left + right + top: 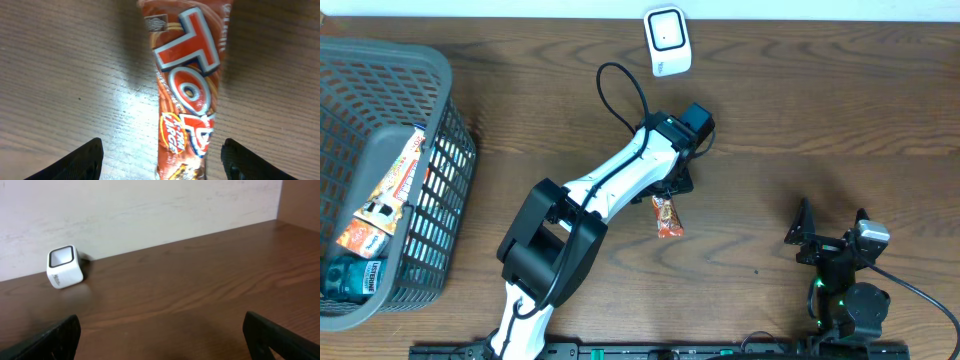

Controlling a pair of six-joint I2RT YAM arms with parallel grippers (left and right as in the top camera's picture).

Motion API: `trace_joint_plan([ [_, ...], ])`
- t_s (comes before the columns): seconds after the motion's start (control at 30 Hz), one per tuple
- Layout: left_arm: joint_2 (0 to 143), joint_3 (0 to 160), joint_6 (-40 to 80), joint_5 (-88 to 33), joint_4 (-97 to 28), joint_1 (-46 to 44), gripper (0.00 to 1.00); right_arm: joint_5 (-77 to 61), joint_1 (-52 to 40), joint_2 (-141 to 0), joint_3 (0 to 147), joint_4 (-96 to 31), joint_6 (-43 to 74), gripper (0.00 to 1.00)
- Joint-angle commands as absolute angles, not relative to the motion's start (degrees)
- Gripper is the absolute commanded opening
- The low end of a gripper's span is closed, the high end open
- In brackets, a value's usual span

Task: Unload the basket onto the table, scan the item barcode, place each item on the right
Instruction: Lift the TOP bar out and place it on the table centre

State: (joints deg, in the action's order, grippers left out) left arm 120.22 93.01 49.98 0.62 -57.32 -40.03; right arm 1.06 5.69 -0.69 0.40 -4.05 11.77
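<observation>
A red-brown snack packet (667, 216) lies flat on the wooden table, just below my left gripper (672, 188). In the left wrist view the packet (187, 95) runs lengthwise between the two dark fingertips (82, 161), which stand wide apart and touch nothing; my left gripper (162, 162) is open. No barcode shows on the packet's visible face. The white cube scanner (667, 41) stands at the table's back edge, also seen as the scanner (64, 267) in the right wrist view. My right gripper (832, 232) rests at the front right, open and empty, as the right gripper (162, 340) shows.
A grey plastic basket (442, 75) at the left holds several snack packs, including an orange packet (390, 190) and a dark can (356, 278). A pale wall (150, 205) backs the table.
</observation>
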Motion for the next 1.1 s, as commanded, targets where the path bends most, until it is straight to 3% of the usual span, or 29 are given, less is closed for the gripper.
trace_joint_plan([
  [0.0, 119.13, 92.97, 51.79, 1.91, -57.98, -39.99, 0.76, 0.99, 5.96, -0.34, 0.32, -4.27, 12.38, 0.99],
  [0.17, 115.57, 94.87, 50.06, 2.02, -60.29, -39.40, 0.76, 0.99, 5.96, -0.34, 0.32, -4.27, 12.38, 0.99],
  [0.33, 106.98, 98.89, 39.83, 2.52, -61.56, -36.14, 0.76, 0.99, 5.96, -0.34, 0.32, -4.27, 12.38, 0.99],
  [0.53, 91.31, 100.16, 34.94, 13.52, -60.05, -28.03, 0.84, 0.99, 5.96, -0.34, 0.32, -4.27, 12.38, 0.99],
  [0.77, 77.58, 100.14, 39.62, 18.70, -58.57, -10.81, 0.85, 0.97, 5.96, -0.34, 0.32, -4.27, 12.38, 0.99],
  [0.93, 74.96, 100.09, 50.33, 18.72, -66.81, 5.02, 0.86, 0.97, 5.96, -0.34, 0.30, -4.27, 12.38, 0.99],
  [0.97, 75.09, 99.98, 52.97, 18.72, -69.17, 8.12, 0.86, 0.99, 5.96, -0.34, 0.32, -4.27, 12.38, 0.99],
  [1.0, 75.29, 99.77, 55.61, 18.72, -71.55, 11.25, 0.96, 0.99, 5.96, -0.34, 0.32, -4.29, 12.38, 0.99],
  [1.07, 76.01, 98.72, 60.55, 18.63, -75.70, 17.21, 0.98, 0.99, 5.96, -0.34, 0.32, -4.27, 12.38, 0.99],
])
